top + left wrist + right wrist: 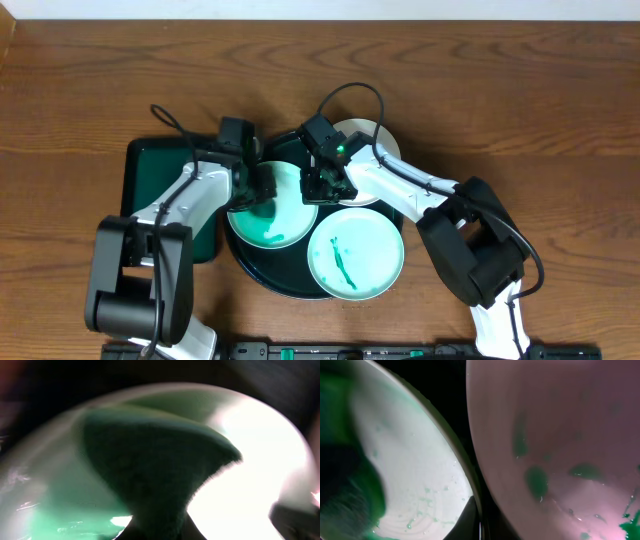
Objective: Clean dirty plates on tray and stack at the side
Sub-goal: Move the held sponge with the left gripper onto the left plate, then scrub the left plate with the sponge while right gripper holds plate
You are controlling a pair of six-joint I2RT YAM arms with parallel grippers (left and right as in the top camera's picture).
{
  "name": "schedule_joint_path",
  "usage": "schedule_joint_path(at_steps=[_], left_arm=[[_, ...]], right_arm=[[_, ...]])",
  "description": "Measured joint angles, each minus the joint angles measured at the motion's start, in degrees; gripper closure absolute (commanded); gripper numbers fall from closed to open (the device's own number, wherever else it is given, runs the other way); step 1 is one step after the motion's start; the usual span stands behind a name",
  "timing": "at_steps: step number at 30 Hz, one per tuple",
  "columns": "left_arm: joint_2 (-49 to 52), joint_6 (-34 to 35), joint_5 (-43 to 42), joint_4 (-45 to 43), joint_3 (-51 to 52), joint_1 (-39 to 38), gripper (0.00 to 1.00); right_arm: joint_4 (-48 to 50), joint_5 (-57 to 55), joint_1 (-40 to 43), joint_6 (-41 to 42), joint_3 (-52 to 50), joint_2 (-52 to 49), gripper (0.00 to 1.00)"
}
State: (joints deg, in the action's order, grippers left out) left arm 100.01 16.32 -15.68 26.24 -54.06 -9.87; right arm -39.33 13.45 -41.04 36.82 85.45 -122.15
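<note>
We found all three plates on the round tray (275, 270): the smeared plate (285, 220) at its left, the streaked plate (360, 255) at the front, and the rear plate (375, 140) partly under the right arm. None was stacked on the table (80, 80) yet.

The left end effector (256, 186) was low over the smeared plate. Its wrist view showed a dark cloth (150, 465) fanning out onto the wet teal film, so we judged it pinched on the cloth, though its fingers were out of sight. The right end effector (325, 183) sat at that plate's right edge; it was closed.

We saw two risks. If that edge was not held, a wiping stroke could slide the plate into its neighbour just beside it. A soaked cloth could also merely spread the teal around.
</note>
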Motion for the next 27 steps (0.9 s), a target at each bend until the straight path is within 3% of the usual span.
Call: schedule_joint_path(at_steps=[3, 8, 11, 16, 19, 23, 27], left_arm=[[1.03, -5.57, -7.80, -0.48, -0.07, -1.62, 0.93], [1.57, -7.45, -10.56, -0.48, -0.02, -1.81, 0.93], [1.46, -2.86, -6.80, 1.46, -0.57, -1.44, 0.93], [1.11, 5.92, 8.35, 13.49, -3.10, -0.13, 0.93], [1.14, 8.50, 12.70, 16.20, -3.26, -0.07, 0.93], [1.16, 8.87, 12.11, 17.22, -3.23, -0.20, 0.93], [1.16, 2.21, 2.58, 15.02, -3.02, 0.72, 0.93]], right_arm=[[0.00, 0.00, 0.00, 0.00, 0.00, 0.00, 0.99], [0.00, 0.02, 0.00, 0.00, 0.00, 0.00, 0.99], [0.00, 0.00, 0.00, -0.02, 0.00, 0.00, 0.99], [0.02, 0.02, 0.00, 0.00, 0.00, 0.00, 0.99], [0.13, 0.02, 0.00, -0.02, 0.00, 0.00, 0.99], [0.59, 0.11, -0.02, -0.07, 0.00, -0.07, 0.99], [0.50, 0.11, -0.02, -0.22, 0.00, -0.07, 0.99]])
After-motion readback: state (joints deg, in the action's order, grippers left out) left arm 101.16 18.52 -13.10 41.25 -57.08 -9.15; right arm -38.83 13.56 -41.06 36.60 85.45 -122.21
